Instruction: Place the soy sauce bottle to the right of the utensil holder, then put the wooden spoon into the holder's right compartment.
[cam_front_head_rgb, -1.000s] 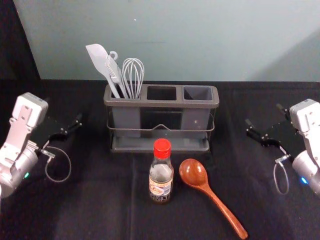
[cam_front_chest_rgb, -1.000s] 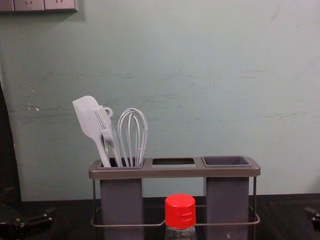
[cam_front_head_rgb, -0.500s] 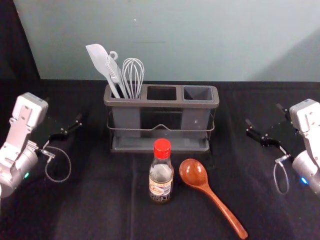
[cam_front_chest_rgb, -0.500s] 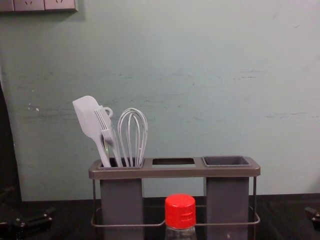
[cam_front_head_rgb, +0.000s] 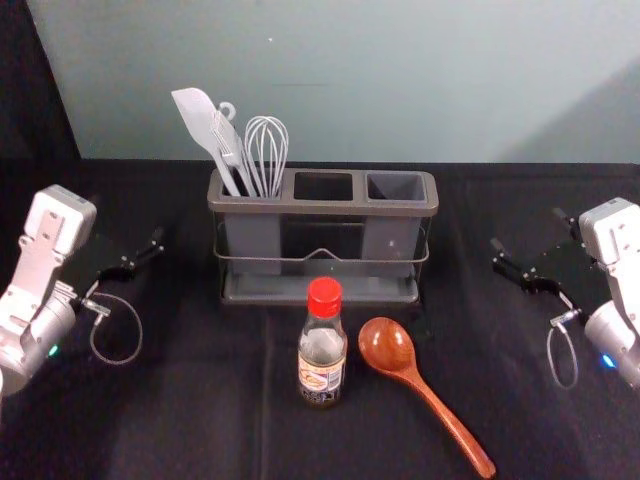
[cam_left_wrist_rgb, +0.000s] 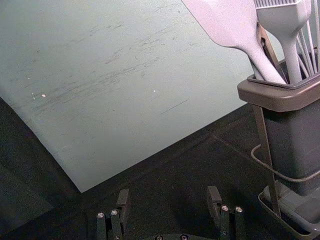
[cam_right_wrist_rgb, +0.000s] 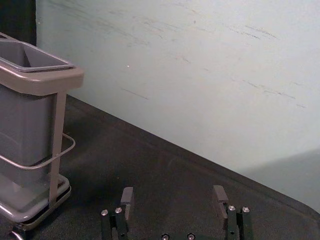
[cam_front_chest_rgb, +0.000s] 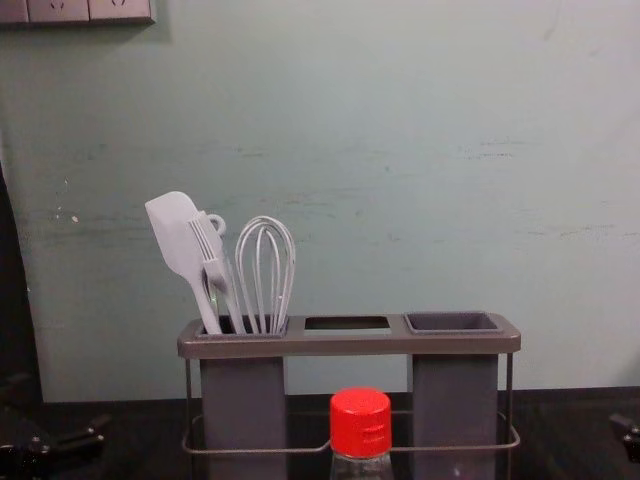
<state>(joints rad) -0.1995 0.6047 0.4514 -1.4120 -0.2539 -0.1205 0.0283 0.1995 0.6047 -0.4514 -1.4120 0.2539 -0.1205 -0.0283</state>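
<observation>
The soy sauce bottle (cam_front_head_rgb: 322, 345), red-capped, stands upright in front of the utensil holder (cam_front_head_rgb: 323, 207). Right of it lies the wooden spoon (cam_front_head_rgb: 430, 398), bowl toward the holder and handle angled to the near right. White utensils fill the holder's left compartment; its right compartment (cam_front_head_rgb: 395, 187) is empty. My left gripper (cam_front_head_rgb: 127, 226) is off the holder's left side, and my right gripper (cam_front_head_rgb: 527, 228) off its right side. In their wrist views, the left gripper (cam_left_wrist_rgb: 169, 194) and the right gripper (cam_right_wrist_rgb: 173, 192) are both open, nothing between their fingers.
A pale wall (cam_front_chest_rgb: 400, 200) rises behind the holder. Black cloth (cam_front_head_rgb: 200, 400) covers the table. White utensils (cam_front_head_rgb: 232, 145) stick up above the holder's left end. In the chest view, a socket panel (cam_front_chest_rgb: 75, 10) is on the wall at upper left.
</observation>
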